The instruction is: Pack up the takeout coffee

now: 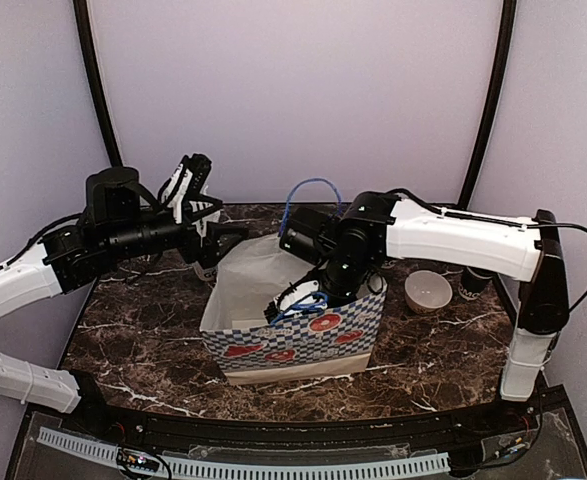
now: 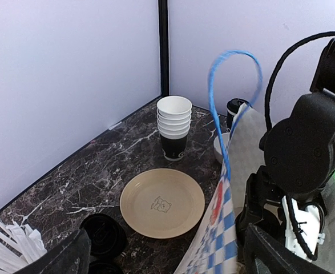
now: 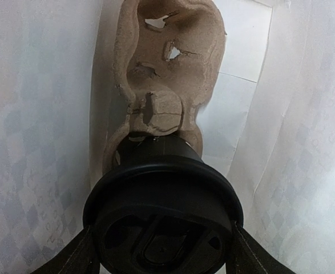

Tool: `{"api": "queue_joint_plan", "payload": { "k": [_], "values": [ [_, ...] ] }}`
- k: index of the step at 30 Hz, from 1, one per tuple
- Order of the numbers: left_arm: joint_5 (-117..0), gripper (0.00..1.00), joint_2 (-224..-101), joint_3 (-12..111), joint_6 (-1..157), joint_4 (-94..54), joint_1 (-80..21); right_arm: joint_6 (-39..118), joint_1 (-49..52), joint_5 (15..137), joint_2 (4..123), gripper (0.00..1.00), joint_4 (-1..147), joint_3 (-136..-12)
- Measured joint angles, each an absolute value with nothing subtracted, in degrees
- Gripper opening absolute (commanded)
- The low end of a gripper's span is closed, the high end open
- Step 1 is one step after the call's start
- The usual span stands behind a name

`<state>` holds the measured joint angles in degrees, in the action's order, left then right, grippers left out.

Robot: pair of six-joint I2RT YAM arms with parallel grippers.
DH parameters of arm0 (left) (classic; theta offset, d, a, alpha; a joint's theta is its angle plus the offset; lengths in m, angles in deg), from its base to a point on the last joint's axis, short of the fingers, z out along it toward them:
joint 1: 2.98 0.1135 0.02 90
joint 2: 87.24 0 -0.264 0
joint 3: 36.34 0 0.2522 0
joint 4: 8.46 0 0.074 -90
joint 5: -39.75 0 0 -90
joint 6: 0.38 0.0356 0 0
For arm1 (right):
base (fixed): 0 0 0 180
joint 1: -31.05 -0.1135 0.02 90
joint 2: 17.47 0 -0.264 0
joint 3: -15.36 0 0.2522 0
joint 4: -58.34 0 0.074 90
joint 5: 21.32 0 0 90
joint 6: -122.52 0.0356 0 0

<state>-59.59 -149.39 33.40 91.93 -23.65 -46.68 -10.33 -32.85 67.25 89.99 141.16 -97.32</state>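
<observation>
A black takeout coffee cup (image 3: 164, 188) with a round black lid stands in a brown pulp carrier (image 3: 167, 63) at the bottom of the checkered paper bag (image 1: 293, 325). My right gripper (image 3: 161, 228) is down inside the bag (image 1: 295, 298), its fingers pressed on both sides of the lid. A second lidded black cup (image 1: 473, 282) stands at the table's right (image 2: 235, 108). My left gripper (image 1: 191, 185) hovers left of the bag, open and empty (image 2: 167, 265). A stack of open cups (image 2: 174, 127) stands near the back wall.
A tan plate (image 2: 162, 202) lies behind the bag, with loose black lids (image 2: 103, 234) and white straws (image 2: 7, 245) nearby. A small white bowl (image 1: 428, 290) sits right of the bag. The bag's blue handle (image 2: 233, 85) stands up.
</observation>
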Motion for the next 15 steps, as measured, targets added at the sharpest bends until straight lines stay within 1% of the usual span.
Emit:
{"api": "queue_joint_plan", "payload": {
  "k": [4, 8, 11, 15],
  "values": [
    [-59.9, 0.96, -149.4, 36.3, 91.9, -24.6, -46.6, -11.6, -32.3, 69.2, 90.0, 0.54, 140.7, -97.1],
    [-60.6, 0.96, -149.4, 39.3, 91.9, -25.8, -46.6, -12.3, -31.6, 70.1, 90.3, 0.51, 140.0, -97.3],
    [-61.1, 0.96, -149.5, 40.7, 91.4, -26.6, -46.6, -10.8, -32.6, 67.4, 89.2, 0.51, 137.6, -95.2],
    [-61.8, 0.96, -149.5, 42.5, 90.8, -28.8, -46.6, -9.2, -36.7, 60.9, 85.0, 0.51, 132.9, -88.7]
  ]
}}
